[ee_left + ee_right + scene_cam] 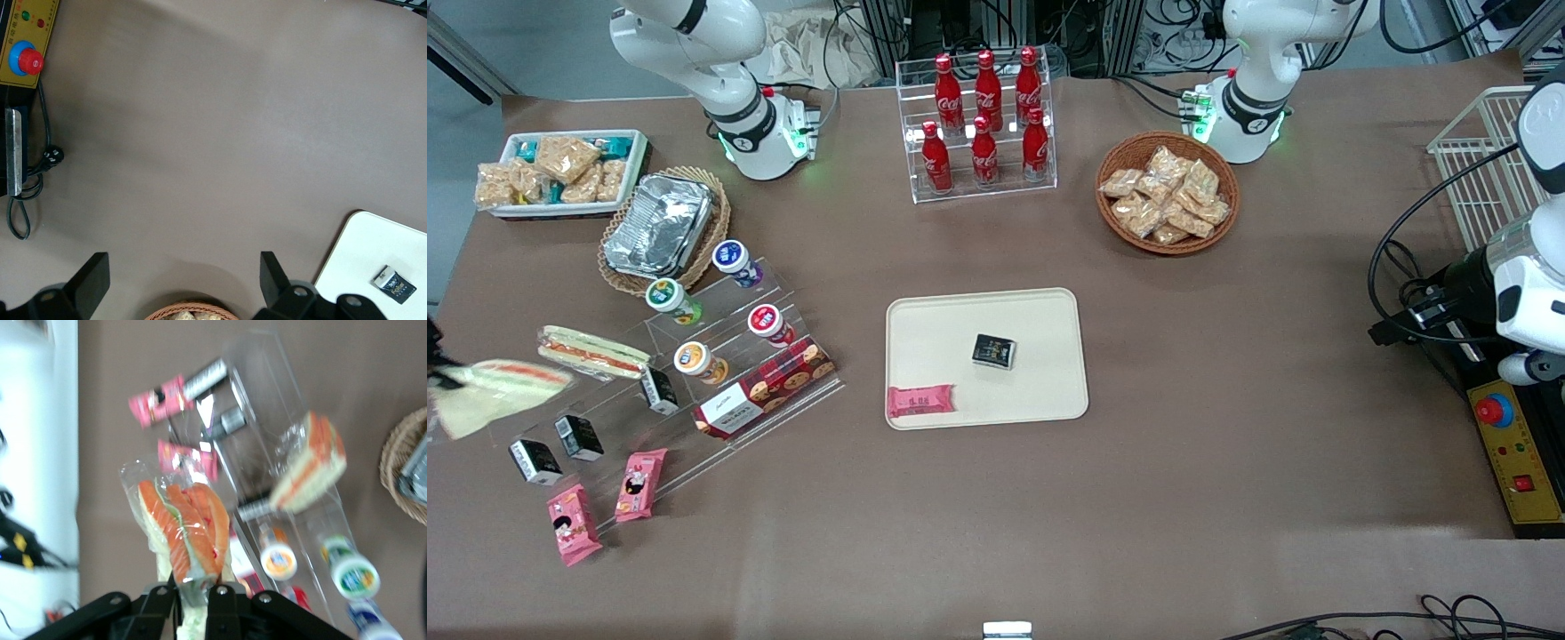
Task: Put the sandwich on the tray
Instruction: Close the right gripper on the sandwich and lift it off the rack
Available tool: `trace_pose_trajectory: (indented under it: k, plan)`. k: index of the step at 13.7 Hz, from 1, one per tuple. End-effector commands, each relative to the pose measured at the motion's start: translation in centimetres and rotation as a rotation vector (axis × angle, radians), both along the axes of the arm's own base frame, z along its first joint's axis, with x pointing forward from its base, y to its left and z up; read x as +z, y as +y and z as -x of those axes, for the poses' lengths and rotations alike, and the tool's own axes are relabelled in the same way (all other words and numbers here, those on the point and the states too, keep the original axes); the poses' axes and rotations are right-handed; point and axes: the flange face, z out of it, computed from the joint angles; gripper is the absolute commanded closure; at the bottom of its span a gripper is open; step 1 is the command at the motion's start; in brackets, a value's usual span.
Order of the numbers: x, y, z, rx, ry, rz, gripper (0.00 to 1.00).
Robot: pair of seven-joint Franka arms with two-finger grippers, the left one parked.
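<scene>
My right gripper (193, 597) is shut on a wrapped wedge sandwich (183, 527) with white bread and orange-red filling. In the front view that sandwich (494, 391) hangs blurred at the working arm's end of the table, above the table edge; the gripper itself is nearly out of that view. A second sandwich (591, 353) lies on the clear acrylic stand (694, 373); it also shows in the right wrist view (310, 463). The cream-beige tray (1040, 311) lies mid-table and holds a small black packet (994, 351) and a pink snack bar (920, 401).
The stand carries round cups (694, 360), a cookie box (765, 388), black packets (578, 436) and pink packets (574, 524). A foil container in a basket (660, 227), a white snack tray (560, 169), a cola bottle rack (983, 124) and a wicker snack basket (1167, 191) stand farther away.
</scene>
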Motion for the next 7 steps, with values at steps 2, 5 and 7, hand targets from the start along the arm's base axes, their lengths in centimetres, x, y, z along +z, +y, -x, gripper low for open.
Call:
trace_pose_trajectory:
  k: [2, 5, 7]
  plan:
    - [2.2, 9.9, 0.6, 0.188, 0.030, 0.025, 0.85]
    - [2.2, 19.1, 0.9, 0.352, 0.043, 0.091, 0.85]
    - [2.7, 23.9, 1.3, 0.426, 0.024, 0.096, 0.85]
